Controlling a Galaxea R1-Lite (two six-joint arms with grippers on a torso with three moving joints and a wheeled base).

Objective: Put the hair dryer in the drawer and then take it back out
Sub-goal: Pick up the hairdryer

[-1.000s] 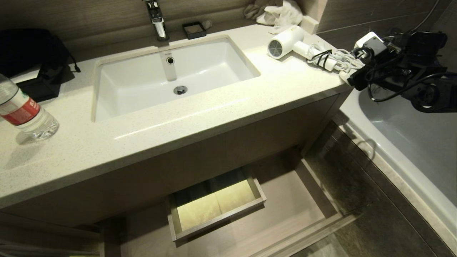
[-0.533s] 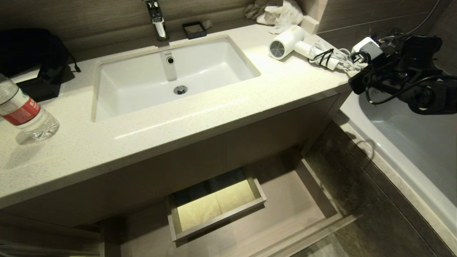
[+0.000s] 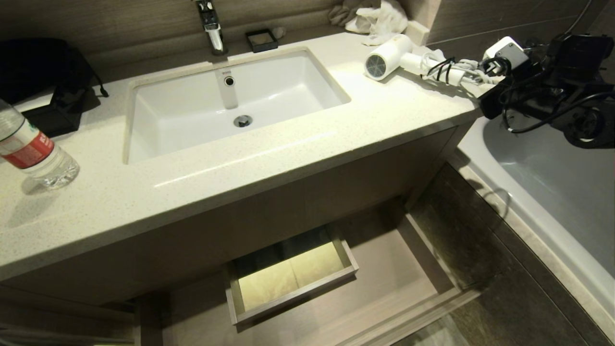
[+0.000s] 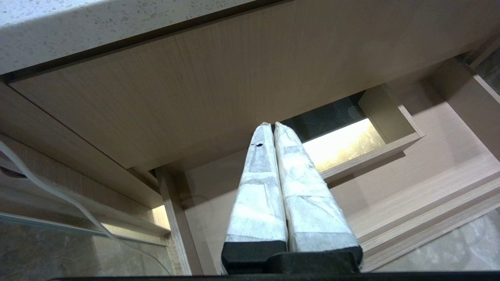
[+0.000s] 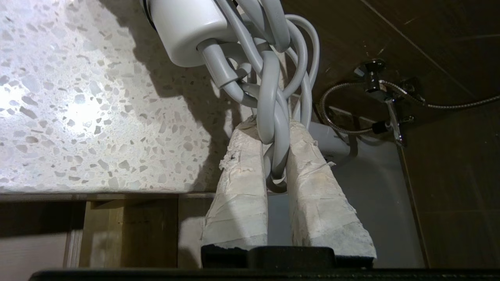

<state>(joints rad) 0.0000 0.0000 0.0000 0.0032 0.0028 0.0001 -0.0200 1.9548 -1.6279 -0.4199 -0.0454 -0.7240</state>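
Two arms are mine, and only the right one is at work. My right gripper [image 5: 272,134] has its taped fingers [image 5: 238,183] pinched on the bundled white cord [image 5: 273,101] of the hair dryer [image 3: 387,56], several loops of cable squeezed between the pads. In the head view that gripper [image 3: 485,89] sits at about two o'clock, just off the far right corner of the countertop [image 3: 240,168], over the edge of the bathtub [image 3: 552,192].

The hair dryer lies on its side near that corner, at roughly one o'clock, its round grey grille facing toward the sink [image 3: 230,101] and its handle and cord trailing off to the right into my grip. A crumpled white cloth [image 3: 379,19] lies just behind it against the wall.

The drawer [image 3: 336,293] stands pulled out below the counter at six o'clock, holding nothing but its boxed rectangular cutout [image 3: 288,276].

A plastic water bottle [image 3: 33,149] stands at nine o'clock on the counter, with a black bag [image 3: 48,72] behind it.

My left gripper [image 4: 273,128] hangs low in front of the cabinet, pointed at the drawer [image 4: 410,195], its taped fingers [image 4: 259,187] pressed together with nothing between them.
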